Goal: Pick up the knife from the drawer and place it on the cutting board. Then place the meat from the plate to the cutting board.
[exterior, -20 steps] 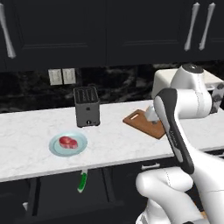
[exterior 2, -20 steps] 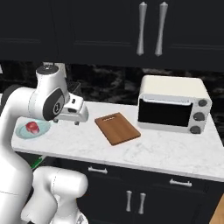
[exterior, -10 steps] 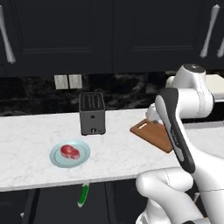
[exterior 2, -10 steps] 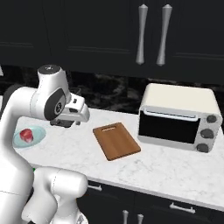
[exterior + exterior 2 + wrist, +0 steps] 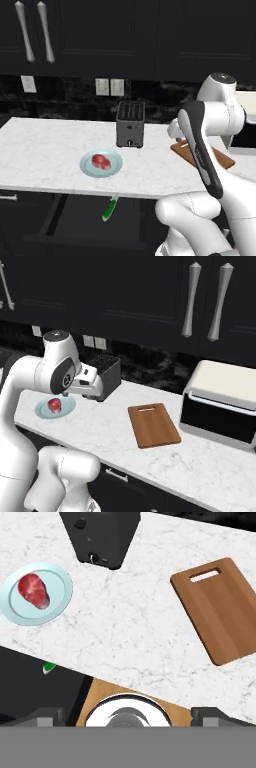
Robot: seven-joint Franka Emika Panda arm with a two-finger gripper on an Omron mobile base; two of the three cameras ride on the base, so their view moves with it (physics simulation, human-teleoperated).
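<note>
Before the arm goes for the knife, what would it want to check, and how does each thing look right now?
1. Drawer open: ok, pulled out below the counter.
2. Knife reachable: ok, its green handle lies uncovered in the drawer.
3. Gripper free: ok, fingertips set wide apart with nothing between them.
4. Cutting board bare: ok, nothing lies on it.
5. Meat on the plate: ok, waiting its turn.
6. Which way the blade points: cannot tell.
</note>
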